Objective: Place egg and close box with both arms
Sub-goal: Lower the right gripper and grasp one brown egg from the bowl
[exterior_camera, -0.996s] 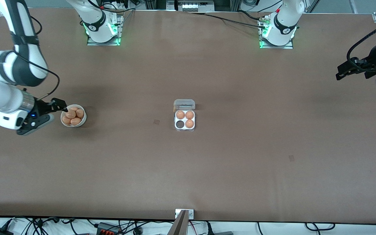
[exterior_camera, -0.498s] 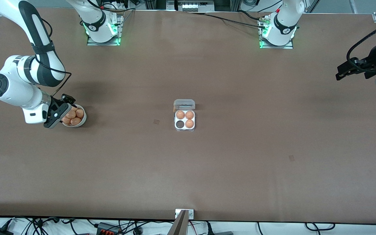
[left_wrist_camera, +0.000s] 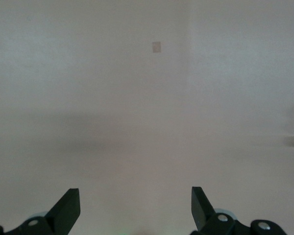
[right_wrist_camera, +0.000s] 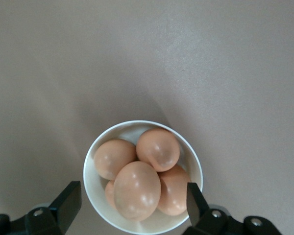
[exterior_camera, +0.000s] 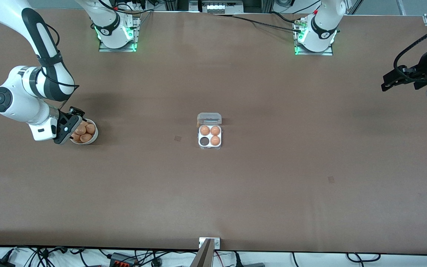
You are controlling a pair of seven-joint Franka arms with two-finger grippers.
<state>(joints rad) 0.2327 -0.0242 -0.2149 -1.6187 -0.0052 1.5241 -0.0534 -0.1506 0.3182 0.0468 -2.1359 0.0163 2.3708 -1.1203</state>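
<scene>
White bowl (right_wrist_camera: 90, 183) of eggs (right_wrist_camera: 137, 190) sits under the spread right tool (right_wrist_camera: 130, 203) (left tool (left_wrist_camera: 132, 208) waits, spread, no readable writing).

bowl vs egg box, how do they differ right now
The bowl is round and open-topped; the box is square with a clear lid standing open.
The bowl's eggs lie heaped together; the box's three eggs sit in separate cells, with one cell empty.
The right gripper hangs open over the bowl; the left gripper waits open at its own end of the table, away from the box.
Both hold brown eggs.
</scene>
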